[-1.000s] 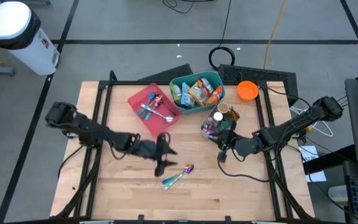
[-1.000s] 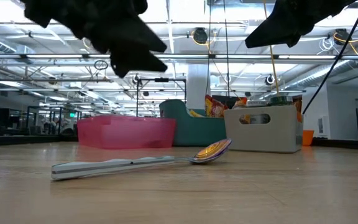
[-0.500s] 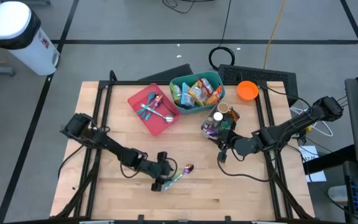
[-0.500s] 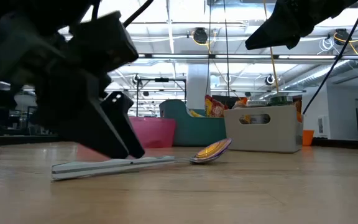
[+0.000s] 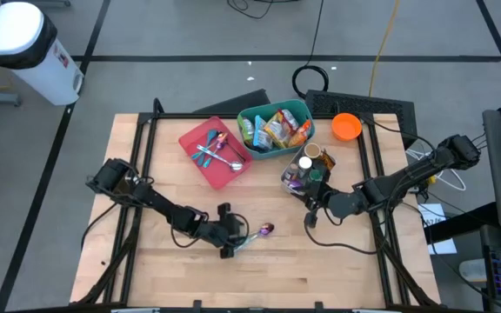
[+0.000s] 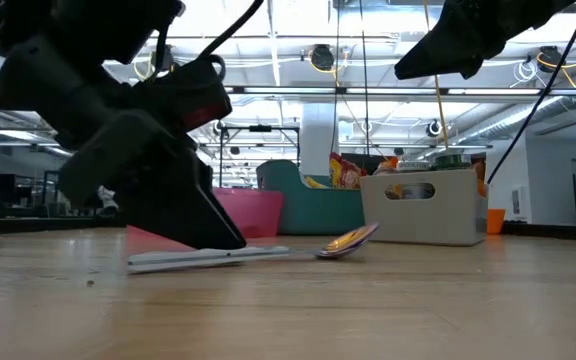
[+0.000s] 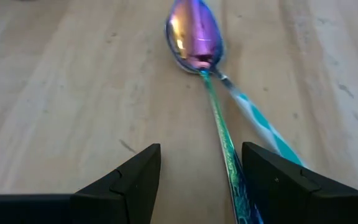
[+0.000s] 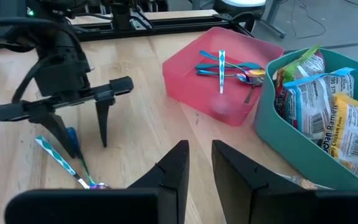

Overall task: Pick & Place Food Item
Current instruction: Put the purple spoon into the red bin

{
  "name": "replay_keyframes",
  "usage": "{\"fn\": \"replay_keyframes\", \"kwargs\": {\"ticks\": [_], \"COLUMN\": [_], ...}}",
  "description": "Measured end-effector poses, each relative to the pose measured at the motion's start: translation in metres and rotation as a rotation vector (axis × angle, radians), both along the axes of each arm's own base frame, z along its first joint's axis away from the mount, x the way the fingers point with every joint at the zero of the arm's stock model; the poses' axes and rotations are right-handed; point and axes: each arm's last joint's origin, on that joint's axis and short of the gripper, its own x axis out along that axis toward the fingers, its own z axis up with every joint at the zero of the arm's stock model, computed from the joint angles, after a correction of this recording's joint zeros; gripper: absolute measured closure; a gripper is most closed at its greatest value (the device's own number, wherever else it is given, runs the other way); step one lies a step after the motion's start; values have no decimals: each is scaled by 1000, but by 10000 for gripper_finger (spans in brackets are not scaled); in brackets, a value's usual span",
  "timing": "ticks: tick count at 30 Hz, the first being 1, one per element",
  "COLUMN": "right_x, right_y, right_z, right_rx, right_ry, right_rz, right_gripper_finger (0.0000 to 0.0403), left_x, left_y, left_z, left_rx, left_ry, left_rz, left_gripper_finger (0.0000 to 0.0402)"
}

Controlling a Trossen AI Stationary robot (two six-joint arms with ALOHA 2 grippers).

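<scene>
An iridescent spoon lies flat on the wooden table near its front middle, bowl pointing away from my left gripper. A teal-and-white striped handle lies beside it. My left gripper is open and down at the table, its fingers astride the spoon's handle; it also shows in the high view. My right gripper hovers shut and empty beside the grey caddy. Snack packets sit in the teal bin at the far middle. My left gripper comes at the spoon slanting down from the table's left, its fingers along the handle. One finger stands against the side of the handle near its free end; the other finger is apart from it. The spoon lies on the table.
A red tray with several utensils stands left of the teal bin. An orange cup sits at the far right. Bare wood lies around the spoon and along the front edge.
My left gripper has come down from above the table to the spoon's handle end. The spoon has slid a little along the table toward the right, staying flat.
</scene>
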Motion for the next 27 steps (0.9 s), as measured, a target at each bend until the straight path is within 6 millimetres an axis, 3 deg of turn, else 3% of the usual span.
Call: {"fn": "replay_keyframes", "kwargs": {"ticks": [18,27], "right_x": [0,0], "right_y": [0,0], "right_z": [0,0], "right_rx": [12,13], "right_ry": [-4,-4], "right_rz": [-5,-6], "right_gripper_finger": [344,344], "left_x": [-7,7], "left_y": [18,4], "left_z": [-7,9], "left_rx": [51,237], "left_ry": [62,-93], "left_rz": [267,-123], "left_gripper_finger": [172,172]}}
